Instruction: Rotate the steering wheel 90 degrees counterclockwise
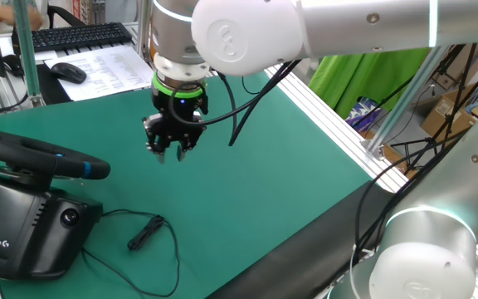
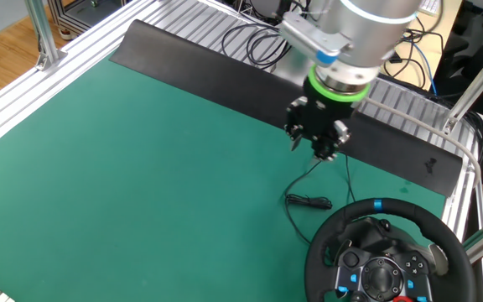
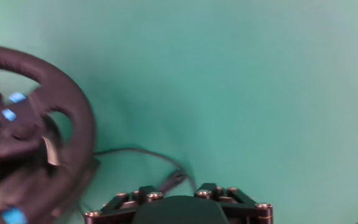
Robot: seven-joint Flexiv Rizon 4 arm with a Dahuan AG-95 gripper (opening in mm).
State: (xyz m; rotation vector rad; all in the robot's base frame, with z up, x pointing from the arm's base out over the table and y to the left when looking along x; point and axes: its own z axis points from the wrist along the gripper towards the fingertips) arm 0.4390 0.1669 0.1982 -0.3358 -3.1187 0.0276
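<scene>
The steering wheel [image 1: 44, 155] is black, with blue buttons and a blue mark on its rim. It sits on a boxy Logitech base [image 1: 19, 228] at the near left of the green mat. The wheel also shows in the other fixed view [image 2: 381, 252] and, blurred, at the left of the hand view [image 3: 73, 118]. My gripper [image 1: 171, 152] hangs in the air above the mat, apart from the wheel and to its right. Its fingers point down with a narrow gap and nothing between them. It shows again in the other fixed view [image 2: 314, 149]. Only the gripper's [image 3: 176, 190] finger bases show in the hand view.
A thin black cable [image 1: 145, 232] with a tied-up bundle lies on the mat beside the base. Behind the mat are a keyboard [image 1: 77, 35], a mouse [image 1: 69, 72] and a paper sheet [image 1: 106, 62]. Aluminium rails [image 1: 330, 116] edge the table. A black strip [image 2: 216, 71] lies along one side.
</scene>
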